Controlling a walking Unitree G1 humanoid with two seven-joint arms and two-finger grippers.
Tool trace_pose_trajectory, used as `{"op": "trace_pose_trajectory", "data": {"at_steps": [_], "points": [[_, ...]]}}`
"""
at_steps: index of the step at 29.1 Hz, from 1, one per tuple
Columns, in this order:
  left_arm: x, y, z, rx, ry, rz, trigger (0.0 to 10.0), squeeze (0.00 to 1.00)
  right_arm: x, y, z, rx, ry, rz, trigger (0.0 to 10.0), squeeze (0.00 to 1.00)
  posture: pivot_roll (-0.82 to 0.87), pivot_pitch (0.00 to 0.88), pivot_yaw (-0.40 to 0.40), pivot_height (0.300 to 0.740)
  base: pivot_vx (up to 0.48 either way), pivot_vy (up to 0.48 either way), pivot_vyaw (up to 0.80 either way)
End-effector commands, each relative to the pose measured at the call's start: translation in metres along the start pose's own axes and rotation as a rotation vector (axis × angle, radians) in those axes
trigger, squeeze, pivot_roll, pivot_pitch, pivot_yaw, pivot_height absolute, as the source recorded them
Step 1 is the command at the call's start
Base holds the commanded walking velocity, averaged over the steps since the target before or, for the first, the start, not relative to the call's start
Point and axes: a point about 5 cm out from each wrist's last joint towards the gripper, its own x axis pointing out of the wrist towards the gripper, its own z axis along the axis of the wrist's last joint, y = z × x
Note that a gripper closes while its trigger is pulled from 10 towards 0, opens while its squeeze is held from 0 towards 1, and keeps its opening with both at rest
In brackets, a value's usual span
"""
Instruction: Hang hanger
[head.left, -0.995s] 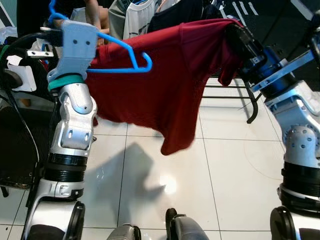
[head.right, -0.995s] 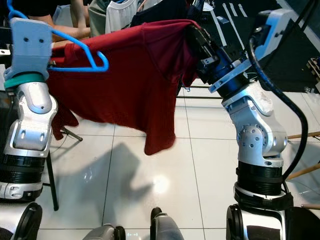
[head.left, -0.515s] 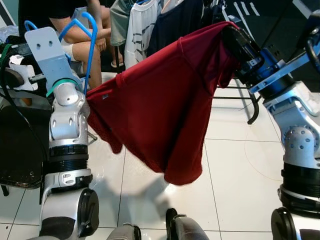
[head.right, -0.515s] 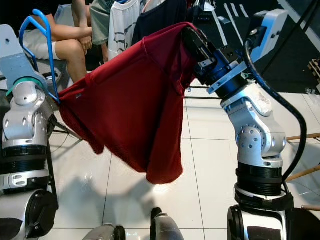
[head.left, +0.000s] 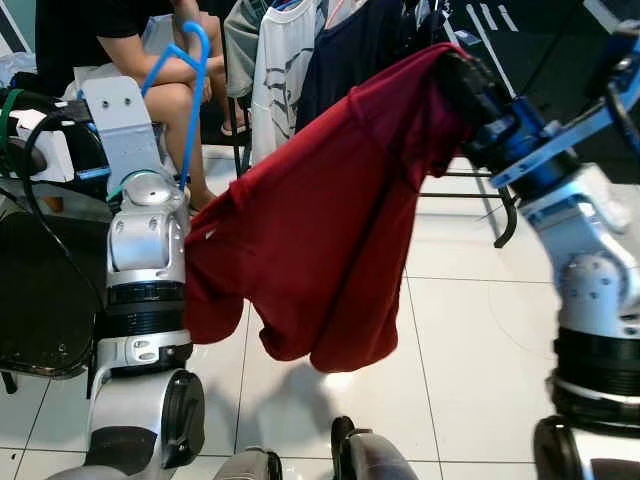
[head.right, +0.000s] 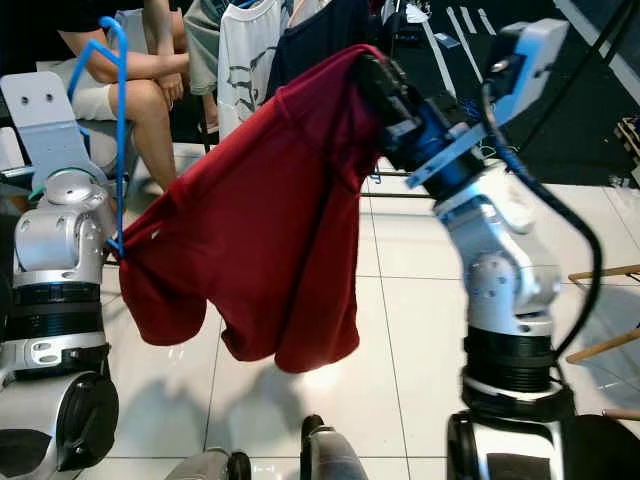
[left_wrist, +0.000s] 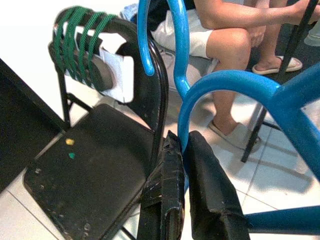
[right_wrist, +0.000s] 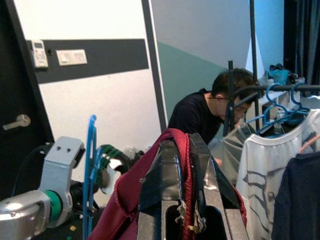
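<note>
The left hand (left_wrist: 182, 150) has its two black fingers pinched on the bright blue plastic hanger (head.left: 192, 95), which stands upright above the left arm with its hook at the top. The right hand (right_wrist: 182, 165), raised high, is clamped on an edge of the dark red cloth shirt (head.left: 320, 230). The shirt sags between the arms above the white tiled floor (head.left: 460, 330), before a seated person (head.left: 150, 60) and a rack of hanging clothes (head.left: 300, 50).
</note>
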Motion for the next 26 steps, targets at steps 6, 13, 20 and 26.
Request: {"op": "trace_pose_trajectory", "data": {"at_steps": [6,13,20,26], "points": [[-0.015,0.006,0.016,0.026,-0.218,0.103,10.0,0.0,0.009,0.011,0.002,0.016,-0.053,0.03,10.0,0.0,-0.09,0.107,0.006,0.74,0.0,0.0,0.0],[-0.018,0.009,0.026,-0.021,-0.216,0.125,10.0,0.0,0.01,0.011,0.002,0.022,-0.056,0.027,10.0,0.0,-0.09,0.107,0.004,0.74,0.0,0.0,0.0],[-0.014,0.009,0.023,-0.129,-0.066,0.085,10.0,0.0,0.011,0.009,0.003,0.032,-0.073,0.011,10.0,0.0,-0.09,0.103,0.006,0.74,0.0,0.0,0.0],[-0.043,-0.028,0.024,-0.437,-0.02,-0.548,10.0,0.0,0.012,0.004,-0.006,0.041,-0.062,-0.035,10.0,0.0,-0.08,0.099,0.004,0.74,0.0,0.0,0.0]]}}
